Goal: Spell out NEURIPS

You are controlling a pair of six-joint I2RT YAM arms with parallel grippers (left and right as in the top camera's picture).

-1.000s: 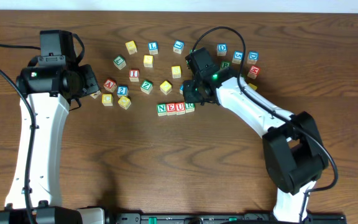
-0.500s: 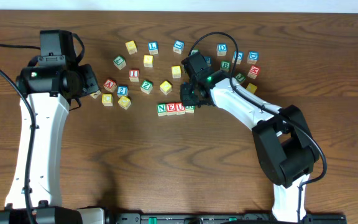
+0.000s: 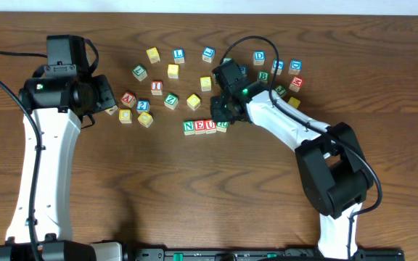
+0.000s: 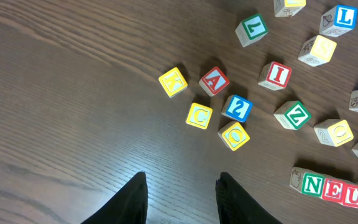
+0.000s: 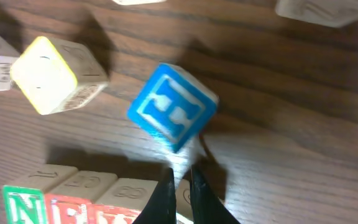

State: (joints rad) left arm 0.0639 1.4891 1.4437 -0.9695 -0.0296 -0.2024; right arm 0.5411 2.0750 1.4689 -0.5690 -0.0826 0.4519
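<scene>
My right hand pinched together, seemingly empty; left hand apart. NEU cubes look light, hard: I'd grip opposite faces.

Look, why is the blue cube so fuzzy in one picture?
Right wrist view: the blue cube sits very near the lens, so it looks blurred; left wrist view: letters are crisp, with pale sheen on the table; overhead view: even light, small shadows.
</scene>
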